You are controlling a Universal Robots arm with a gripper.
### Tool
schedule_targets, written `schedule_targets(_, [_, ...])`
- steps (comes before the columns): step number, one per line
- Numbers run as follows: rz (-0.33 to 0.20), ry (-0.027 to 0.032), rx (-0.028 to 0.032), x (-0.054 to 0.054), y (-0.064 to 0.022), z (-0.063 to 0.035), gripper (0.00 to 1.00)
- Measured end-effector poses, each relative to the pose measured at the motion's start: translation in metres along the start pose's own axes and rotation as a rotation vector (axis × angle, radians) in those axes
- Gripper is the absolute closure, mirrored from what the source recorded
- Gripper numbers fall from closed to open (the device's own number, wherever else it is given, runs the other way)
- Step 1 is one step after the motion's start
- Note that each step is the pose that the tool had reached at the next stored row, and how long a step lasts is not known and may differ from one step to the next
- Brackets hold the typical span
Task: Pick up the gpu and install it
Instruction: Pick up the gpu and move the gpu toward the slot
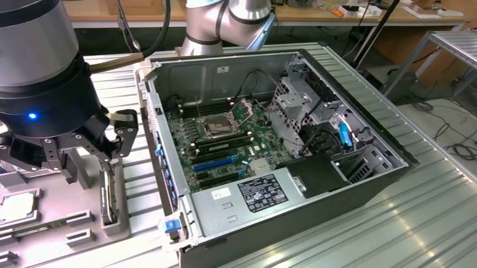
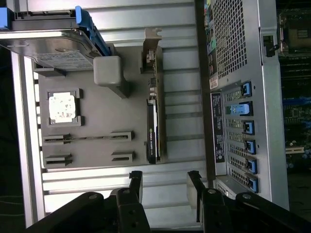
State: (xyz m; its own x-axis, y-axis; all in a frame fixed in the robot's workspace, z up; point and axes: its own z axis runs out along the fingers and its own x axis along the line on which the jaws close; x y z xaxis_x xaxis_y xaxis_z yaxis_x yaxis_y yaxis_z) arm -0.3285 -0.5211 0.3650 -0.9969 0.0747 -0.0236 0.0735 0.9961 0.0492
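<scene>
Both my fingers (image 2: 136,182) stand spread apart, gripping nothing, as my gripper (image 2: 165,178) hangs above the gpu (image 2: 153,128), which stands on its edge in a slot of the grey tray (image 2: 107,116), just beside the open computer case (image 2: 238,48) on the ribbed metal table (image 1: 417,223)

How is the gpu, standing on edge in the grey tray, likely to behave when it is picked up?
The gpu is a thin circuit card, so it is probably stiff yet fragile. Standing on edge in the tray, it may tip if nudged sideways. Its black cooler block likely weights one face, so it may hang unevenly.
</scene>
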Motion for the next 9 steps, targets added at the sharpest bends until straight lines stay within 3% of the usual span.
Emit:
schedule_targets(6, [0.000,0.0000,0.0001,0.0000,0.0002,0.0001,0.50])
schedule_targets(9, [0.000,-0.0003,0.0029,0.0006,0.0072,0.0007,0.50])
